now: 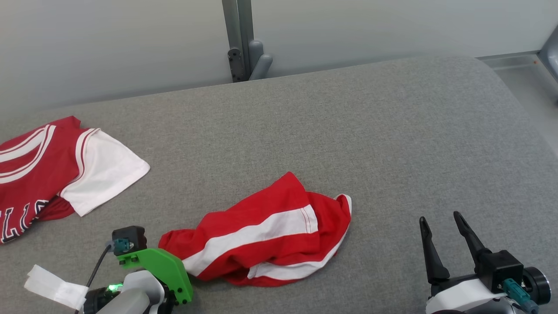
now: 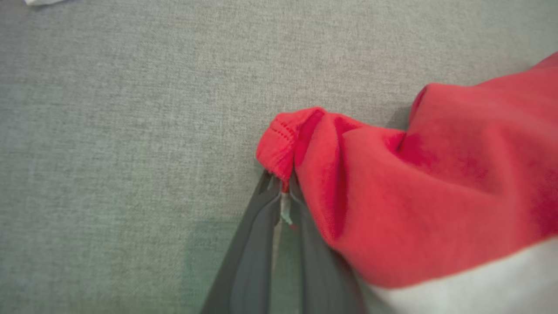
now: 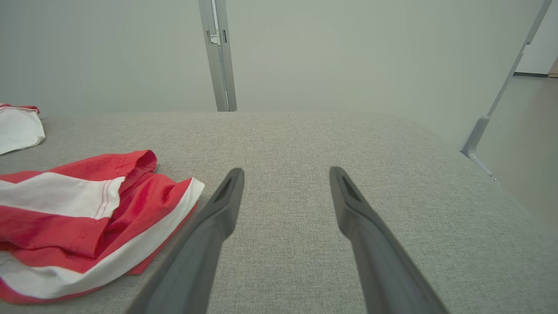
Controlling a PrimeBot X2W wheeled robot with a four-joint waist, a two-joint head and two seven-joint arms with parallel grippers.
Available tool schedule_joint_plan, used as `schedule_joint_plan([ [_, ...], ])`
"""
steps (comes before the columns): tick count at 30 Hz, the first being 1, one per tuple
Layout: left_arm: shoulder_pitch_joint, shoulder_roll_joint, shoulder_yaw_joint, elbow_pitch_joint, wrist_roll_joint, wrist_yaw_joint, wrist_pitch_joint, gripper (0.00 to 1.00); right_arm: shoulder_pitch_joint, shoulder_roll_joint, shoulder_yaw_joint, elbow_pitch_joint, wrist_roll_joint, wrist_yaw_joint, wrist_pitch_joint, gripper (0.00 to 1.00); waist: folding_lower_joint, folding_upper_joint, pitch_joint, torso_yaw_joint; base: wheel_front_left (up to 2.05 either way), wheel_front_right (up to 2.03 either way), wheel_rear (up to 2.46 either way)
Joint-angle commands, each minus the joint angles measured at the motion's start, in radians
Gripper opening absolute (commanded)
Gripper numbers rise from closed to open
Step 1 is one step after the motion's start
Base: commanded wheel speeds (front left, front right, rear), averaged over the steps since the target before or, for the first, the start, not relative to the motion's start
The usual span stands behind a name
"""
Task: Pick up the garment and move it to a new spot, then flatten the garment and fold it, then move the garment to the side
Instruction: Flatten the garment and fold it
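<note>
At the near edge of the worktop, a hem of the crumpled red-and-white garment is pinched by the closed left gripper, apparently about to be let go; the right gripper is held spread and empty, well apart. Further back at the left edge, a jersey is laid aside

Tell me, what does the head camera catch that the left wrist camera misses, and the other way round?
Head view's extras: the open right gripper, a second red jersey with a white sleeve, and the wall post. Left wrist view's extra: the left gripper close up, shut on a red hem of the garment. Shared: that red and white garment on the grey padded surface.
</note>
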Motion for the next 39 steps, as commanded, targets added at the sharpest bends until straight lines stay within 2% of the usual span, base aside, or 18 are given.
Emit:
schedule_joint_plan([
  [1,-0.012,-0.003,0.003,0.018,0.005,-0.009,-0.012,0.75,0.004,-0.003,0.002,0.003,0.006,-0.001,-0.003,1.0,0.0,0.0114,0.001,-0.007,0.0,0.0,0.0],
  [2,-0.012,-0.007,0.005,0.028,0.006,-0.014,-0.018,1.0,0.004,-0.003,0.0,0.003,0.008,-0.001,-0.003,1.0,0.0,0.0114,0.001,-0.009,0.0,0.0,0.0],
  [7,0.005,0.001,0.022,0.043,-0.003,-0.036,-0.059,1.0,0.015,-0.003,-0.013,-0.001,0.005,-0.001,-0.003,1.0,0.0,0.0114,0.001,-0.014,0.0,0.0,0.0],
  [12,0.036,0.029,0.043,0.019,-0.008,-0.037,-0.101,1.0,0.015,-0.003,-0.022,-0.005,0.004,-0.001,-0.003,1.0,0.0,0.0114,0.0,-0.013,0.0,0.0,0.0],
  [22,0.198,0.103,0.113,-0.185,-0.034,-0.003,-0.184,1.0,0.017,-0.003,-0.049,-0.04,-0.009,-0.001,-0.003,1.0,0.0,0.0114,-0.011,0.012,0.0,0.0,0.0],
  [26,0.267,0.127,0.136,-0.296,0.052,0.014,-0.202,1.0,0.025,-0.003,-0.069,-0.064,-0.018,-0.001,-0.003,1.0,0.0,0.0114,-0.02,0.035,0.0,0.0,0.0],
  [30,0.346,0.115,0.229,-0.401,0.193,0.016,-0.202,1.0,0.037,-0.008,-0.088,-0.083,-0.027,-0.001,-0.003,1.0,0.0,0.0114,-0.032,0.062,0.0,0.0,0.0],
  [35,0.46,0.071,0.398,-0.499,0.406,-0.025,-0.203,1.0,0.041,-0.015,-0.096,-0.099,-0.033,-0.001,-0.003,1.0,0.0,0.0114,-0.051,0.086,0.0,0.0,0.0],
  [39,0.572,-0.002,0.554,-0.573,0.588,-0.098,-0.202,1.0,0.053,-0.014,-0.098,-0.11,-0.031,-0.001,-0.003,1.0,0.0,0.0114,-0.068,0.092,0.0,0.0,0.0],
])
